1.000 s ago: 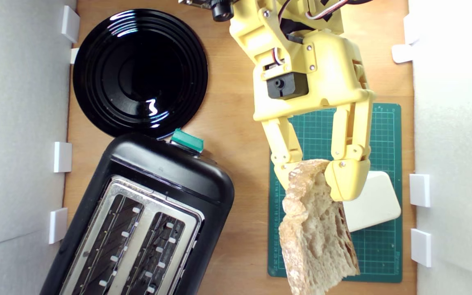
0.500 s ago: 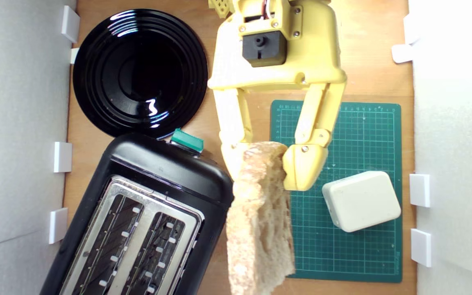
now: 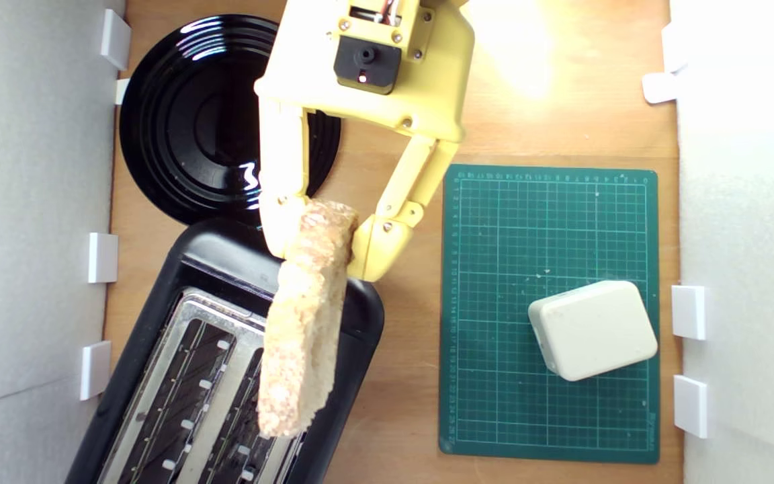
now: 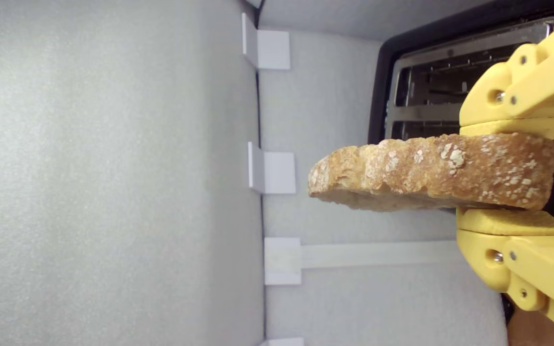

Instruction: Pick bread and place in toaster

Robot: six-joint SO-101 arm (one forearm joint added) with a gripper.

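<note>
My yellow gripper is shut on one end of the bread, a tan-crusted slice held edge-on in the air. In the exterior view the bread hangs above the black toaster, over the slot nearer the exterior view's right. The toaster's silver top plate and two long slots show under it. The teal lever knob is hidden behind the bread and the gripper. The wrist view shows the bread's floury crust clamped between both yellow pads, with the toaster behind it.
A glossy black plate lies beyond the toaster, partly under the arm. A green cutting mat holds an off-white plastic block at the exterior view's right. White foam walls with small white brackets line both sides.
The gripper carried the bread from above the green mat toward the exterior view's left, to above the toaster. The slice turned from showing its crumb face to edge-on.
</note>
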